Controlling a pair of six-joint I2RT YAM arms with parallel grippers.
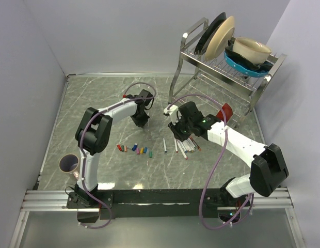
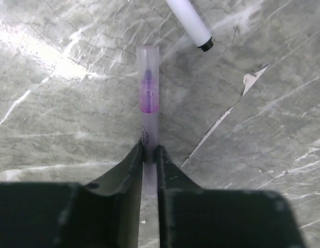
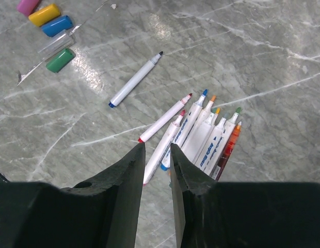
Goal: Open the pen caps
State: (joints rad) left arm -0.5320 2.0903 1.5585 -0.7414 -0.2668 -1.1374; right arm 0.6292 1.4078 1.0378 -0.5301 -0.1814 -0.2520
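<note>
With the left gripper (image 2: 149, 152) clamped on the white purple-tipped marker (image 2: 149, 132), the right gripper (image 3: 157, 150), jaws narrowly apart and empty, should pinch only the clear plastic cap (image 2: 148, 64) and pull straight.

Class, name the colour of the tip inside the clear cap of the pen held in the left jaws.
Magenta tip; left wrist view shows it best.

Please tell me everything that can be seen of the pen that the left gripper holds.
The pen is thin, with a pale plastic-looking barrel and a clear cap on it; a magenta tip shows through. The left gripper is shut on the barrel beside some small print. The capped end points away from the gripper, over the marbled table. Whether it touches the table cannot be told.
</note>
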